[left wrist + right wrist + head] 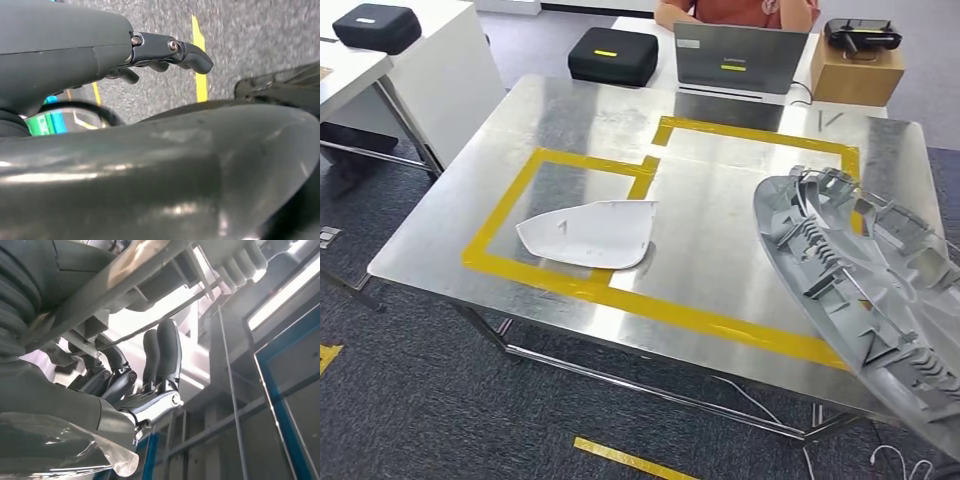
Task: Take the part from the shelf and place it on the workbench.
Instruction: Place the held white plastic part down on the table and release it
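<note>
Nearest to me in the head view, at the lower right of the frame, I see the grey ribbed part point(863, 280) tilted, its inner ribs and clips facing up, overlapping the right edge of the metal table point(712, 230) in the picture. In the right wrist view my right hand point(151, 375) has its dark fingers point(168, 352) curled up against the underside of that part point(158, 270), so I read it as gripping the part. In the left wrist view my left hand point(166, 52) holds nothing, its fingers stretched out over grey carpet point(245, 40) with a yellow floor stripe point(200, 55). Further in, left of centre in the head view, a white curved shell point(588, 235) lies on the table, across the right edge of the left of two yellow tape rectangles point(546, 160). Beyond the table's far edge, at the top of the frame, stands an open laptop point(739, 58) with a person point(735, 10) behind it, a black case point(613, 55) to its left and a wooden box point(856, 72) to its right. At the upper left a second black case point(376, 27) rests on a white desk point(433, 70).
</note>
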